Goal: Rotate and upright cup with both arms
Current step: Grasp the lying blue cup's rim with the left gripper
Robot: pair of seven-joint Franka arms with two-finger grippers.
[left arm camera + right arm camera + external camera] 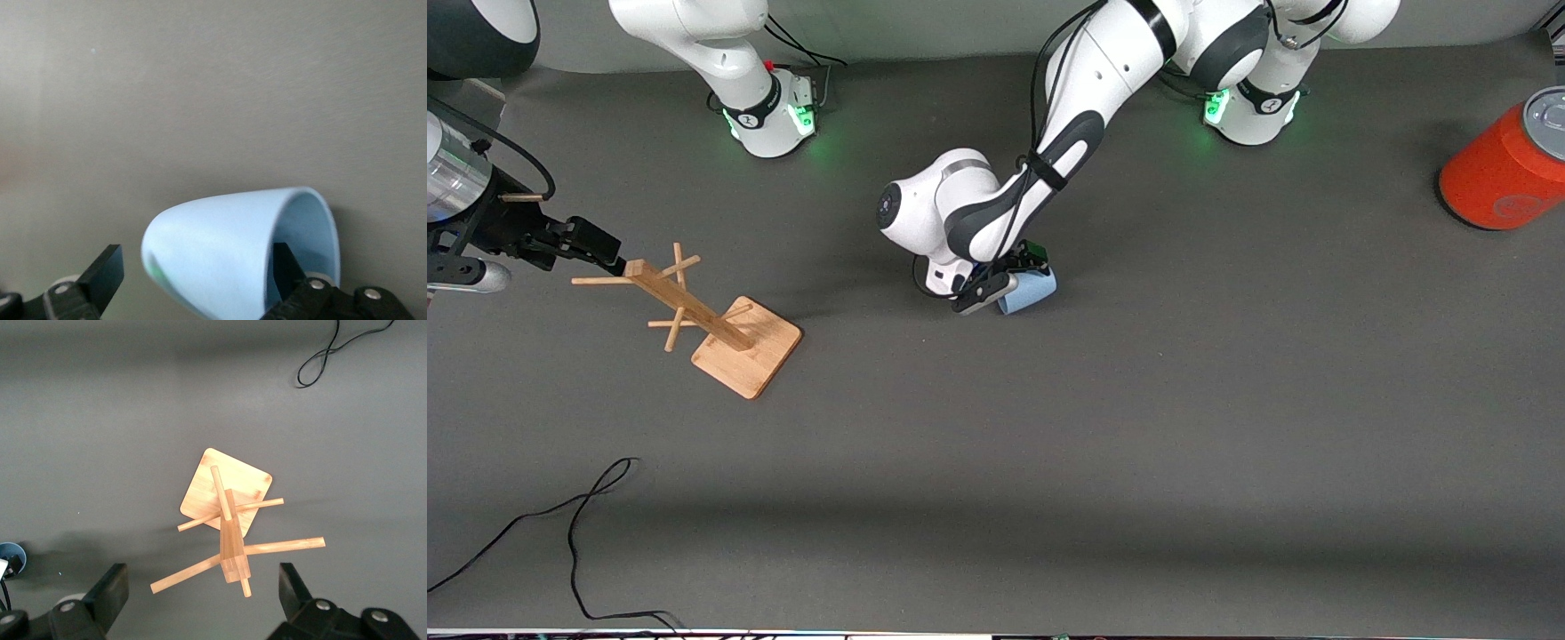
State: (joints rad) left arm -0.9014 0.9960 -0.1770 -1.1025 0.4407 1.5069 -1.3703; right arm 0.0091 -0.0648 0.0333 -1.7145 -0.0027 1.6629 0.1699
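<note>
The cup (1029, 291), a smooth matte light-blue tapered tumbler, lies on its side on the grey felt-like table (1138, 444), well apart from the wooden rack (711, 322) toward the left arm's end. The left gripper (1005, 277) sits at the cup with its black fingers spread, one inside the rim and one outside the wall (not clamped). The right gripper (591, 244) hangs released over the rack's square-based post and round pegs.

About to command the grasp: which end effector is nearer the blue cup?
Left. The left end effector is down at the cup, fingers open on either side of its wall. The right end effector hangs over the wooden rack.
</note>
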